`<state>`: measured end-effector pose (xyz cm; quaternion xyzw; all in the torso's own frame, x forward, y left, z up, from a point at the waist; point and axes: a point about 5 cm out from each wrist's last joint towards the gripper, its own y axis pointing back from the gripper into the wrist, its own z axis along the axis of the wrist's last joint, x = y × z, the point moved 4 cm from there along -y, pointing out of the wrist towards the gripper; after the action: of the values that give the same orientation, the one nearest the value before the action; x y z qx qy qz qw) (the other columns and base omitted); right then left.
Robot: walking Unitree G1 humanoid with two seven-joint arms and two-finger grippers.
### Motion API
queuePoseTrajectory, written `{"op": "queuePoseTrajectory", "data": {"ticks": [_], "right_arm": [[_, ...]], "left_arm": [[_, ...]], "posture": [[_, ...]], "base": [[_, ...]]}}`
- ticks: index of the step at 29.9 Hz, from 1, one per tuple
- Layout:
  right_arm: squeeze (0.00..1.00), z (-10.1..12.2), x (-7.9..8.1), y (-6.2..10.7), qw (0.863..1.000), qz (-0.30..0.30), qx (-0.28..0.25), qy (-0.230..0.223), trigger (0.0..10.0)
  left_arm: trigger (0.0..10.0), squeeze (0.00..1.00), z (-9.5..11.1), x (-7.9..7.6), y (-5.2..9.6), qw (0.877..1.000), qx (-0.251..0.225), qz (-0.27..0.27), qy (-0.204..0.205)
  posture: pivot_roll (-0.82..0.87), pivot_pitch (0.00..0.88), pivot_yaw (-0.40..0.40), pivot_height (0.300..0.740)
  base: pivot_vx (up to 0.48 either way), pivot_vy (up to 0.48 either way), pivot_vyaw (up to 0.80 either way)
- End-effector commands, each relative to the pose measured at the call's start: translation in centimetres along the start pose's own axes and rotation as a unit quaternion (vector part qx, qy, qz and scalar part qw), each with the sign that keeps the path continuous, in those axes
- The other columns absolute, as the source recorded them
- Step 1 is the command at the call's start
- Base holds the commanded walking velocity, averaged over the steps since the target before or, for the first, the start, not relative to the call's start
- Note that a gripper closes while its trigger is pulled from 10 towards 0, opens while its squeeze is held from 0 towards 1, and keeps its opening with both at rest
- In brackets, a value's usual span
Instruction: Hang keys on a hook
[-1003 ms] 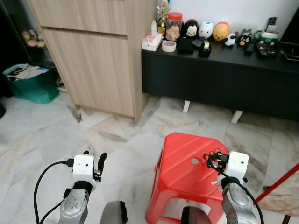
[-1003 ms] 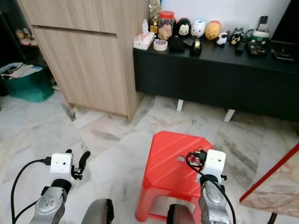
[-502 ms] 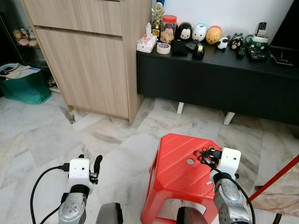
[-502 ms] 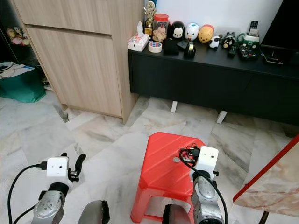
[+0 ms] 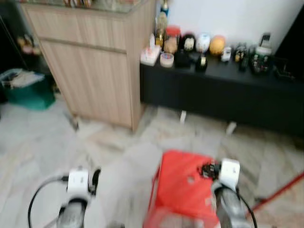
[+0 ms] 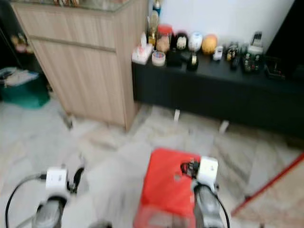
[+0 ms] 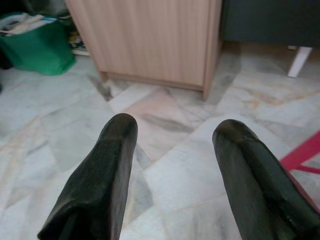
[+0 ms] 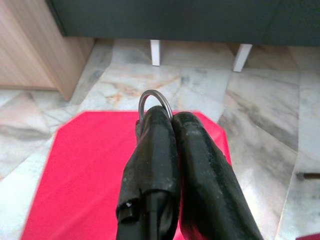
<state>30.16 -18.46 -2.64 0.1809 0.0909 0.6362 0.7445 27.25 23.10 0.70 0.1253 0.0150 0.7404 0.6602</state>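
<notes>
Pinching round metal key ring [image 8: 154, 101]: right gripper [image 8: 170, 120] | left gripper [image 7: 172, 132] spread | glossy red stool [image 8: 85, 165]

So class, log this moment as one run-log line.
right tool: shut on silver metal key ring | left tool: open, idle | below: red plastic stool | head views blurred

Floor [image 7: 165, 110]: polished marble-look tile, grey and pinkish veining, slight sheen.
Cabinet [image 7: 150, 40], far left: pale wood-grain laminate, matt.
Desk [image 5: 223, 90], far right: black, smooth, dull finish, with white legs.
Stool [image 8: 95, 165], near right: red plastic, smooth, faintly glossy.
Key ring [image 8: 154, 100]: thin bright metal, pinched in the right claw [image 8: 170, 120].
Left claw [image 7: 172, 130] fingers: matt black, finely textured, rubbery.
Bin [image 7: 37, 42], far left: green, looks plastic.
</notes>
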Motion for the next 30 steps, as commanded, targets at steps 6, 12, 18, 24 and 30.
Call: {"op": "queuePoseTrajectory", "data": {"ticks": [6,12,18,24,30], "right_arm": [[0.0,-3.9,-1.9,0.9,0.995,-0.029,0.09,-0.009,10.0],[0.0,-7.6,-4.1,2.5,0.974,-0.108,0.184,-0.071,10.0],[0.0,-8.2,-3.4,2.5,0.945,-0.121,0.201,-0.23,10.0],[0.0,-6.0,-2.7,1.2,0.977,-0.071,0.166,-0.116,10.0],[0.0,-4.9,-2.8,0.8,0.98,-0.089,0.126,-0.126,10.0]], "left_arm": [[10.0,0.0,-3.1,0.9,0.6,0.998,0.057,0.01,0.003],[10.0,0.0,-5.6,1.1,1.9,0.994,0.105,0.014,0.002],[10.0,0.0,-5.7,1.1,2.0,0.995,0.103,0.013,0.0],[10.0,0.0,-5.6,0.8,1.7,0.995,0.099,0.0,-0.016],[10.0,0.0,-5.9,0.0,1.7,0.994,0.103,-0.013,-0.022]], "posture": [[0.07,0.0,-0.079,0.74],[0.07,0.0,-0.072,0.74],[0.08,0.0,-0.071,0.74],[0.07,0.0,-0.069,0.74],[0.07,0.0,-0.071,0.74]], "base": [[0.0,0.0,0.0],[0.0,0.0,0.0],[0.0,0.0,0.0],[0.0,0.0,0.0],[0.0,0.0,0.0]]}}
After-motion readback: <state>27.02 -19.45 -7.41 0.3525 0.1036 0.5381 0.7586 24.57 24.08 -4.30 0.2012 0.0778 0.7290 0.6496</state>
